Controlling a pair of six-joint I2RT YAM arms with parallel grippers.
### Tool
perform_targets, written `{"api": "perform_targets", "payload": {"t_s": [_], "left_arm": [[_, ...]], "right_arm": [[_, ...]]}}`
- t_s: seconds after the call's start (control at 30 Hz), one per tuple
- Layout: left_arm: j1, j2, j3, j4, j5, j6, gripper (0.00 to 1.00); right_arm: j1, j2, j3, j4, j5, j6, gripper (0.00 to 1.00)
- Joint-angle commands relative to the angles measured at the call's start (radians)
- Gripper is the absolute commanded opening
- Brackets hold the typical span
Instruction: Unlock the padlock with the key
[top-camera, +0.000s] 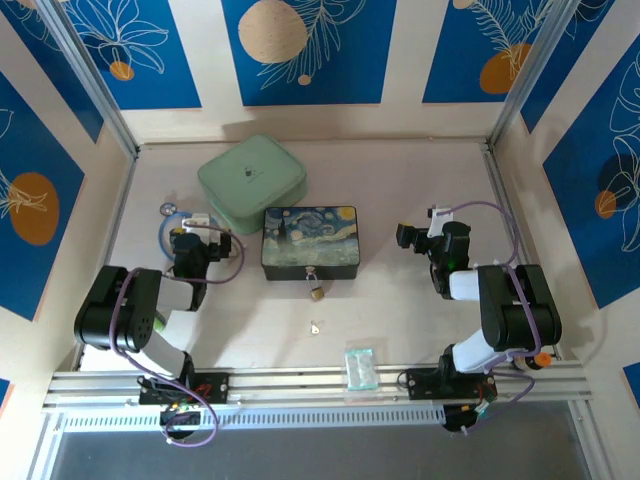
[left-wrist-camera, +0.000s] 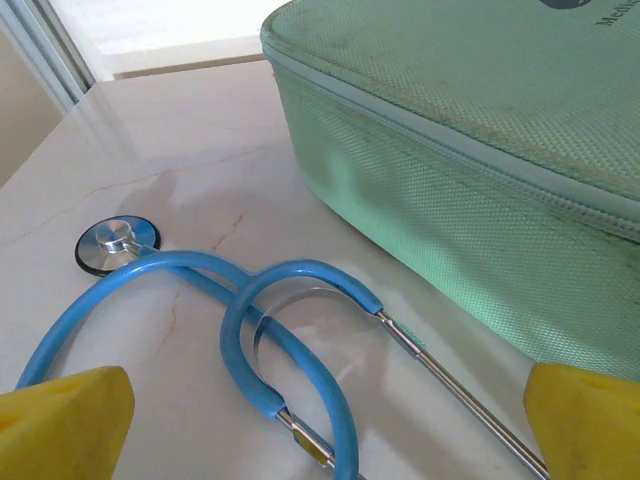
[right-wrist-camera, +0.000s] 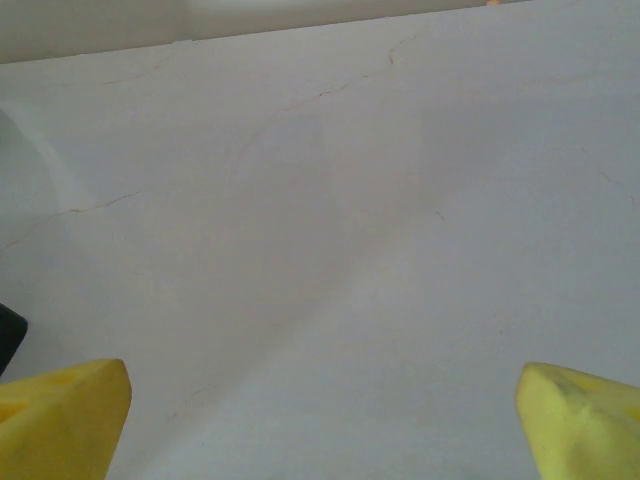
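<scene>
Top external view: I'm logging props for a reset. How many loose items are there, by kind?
Padlock: 1
Key: 1
Painted box: 1
Green zip case: 1
Blue stethoscope: 1
Clear plastic packet: 1
Total: 6

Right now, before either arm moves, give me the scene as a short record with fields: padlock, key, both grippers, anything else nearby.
padlock: at the front of the painted box, by its clasp
key: flat on the table, nearer the arms than the padlock, apart from it
left gripper: open, empty, over a blue stethoscope beside the green case
right gripper: open, empty, over bare table
clear packet: near edge, right of the key
</scene>
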Motion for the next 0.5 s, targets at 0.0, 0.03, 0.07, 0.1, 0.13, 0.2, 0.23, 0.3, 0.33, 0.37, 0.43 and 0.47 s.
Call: {"api": "perform_targets", "payload": {"t_s": [0.0, 0.03, 0.07, 0.1, 0.13, 0.2, 0.23, 0.3, 0.33, 0.37, 0.43, 0.47], "left_arm": [[0.012, -0.005, 0.024, -0.011, 0.109, 0.020, 0.99], [0.013, -0.002, 0.021, -0.001, 0.106, 0.022, 0.99], [0.013, -0.004, 0.024, -0.009, 0.110, 0.022, 0.99], [0.013, -0.004, 0.023, -0.008, 0.110, 0.022, 0.99], [0.012, -0.003, 0.023, -0.005, 0.109, 0.023, 0.99], [0.012, -0.003, 0.023, -0.006, 0.109, 0.023, 0.99], [0.013, -0.004, 0.023, -0.007, 0.109, 0.022, 0.99], [0.012, -0.004, 0.023, -0.007, 0.109, 0.023, 0.99], [0.012, -0.003, 0.023, -0.007, 0.109, 0.023, 0.99], [0.012, -0.003, 0.024, -0.007, 0.110, 0.023, 0.99], [0.013, -0.003, 0.025, -0.007, 0.110, 0.023, 0.99], [0.012, -0.003, 0.024, -0.007, 0.110, 0.023, 0.99]], "right_arm": [[-0.004, -0.004, 0.024, 0.007, -0.019, -0.019, 0.99], [-0.004, -0.004, 0.024, 0.008, -0.019, -0.019, 0.99], [-0.004, -0.004, 0.023, 0.007, -0.020, -0.019, 0.99], [-0.004, -0.004, 0.024, 0.007, -0.019, -0.018, 0.99], [-0.004, -0.004, 0.024, 0.007, -0.020, -0.019, 0.99], [-0.004, -0.004, 0.024, 0.007, -0.019, -0.019, 0.99], [-0.004, -0.004, 0.024, 0.007, -0.019, -0.019, 0.99], [-0.004, -0.004, 0.024, 0.007, -0.019, -0.019, 0.99], [-0.004, -0.004, 0.024, 0.007, -0.021, -0.019, 0.99], [-0.004, -0.004, 0.024, 0.007, -0.019, -0.019, 0.99], [-0.004, -0.004, 0.024, 0.008, -0.019, -0.019, 0.99], [-0.004, -0.004, 0.024, 0.008, -0.019, -0.019, 0.99]]}}
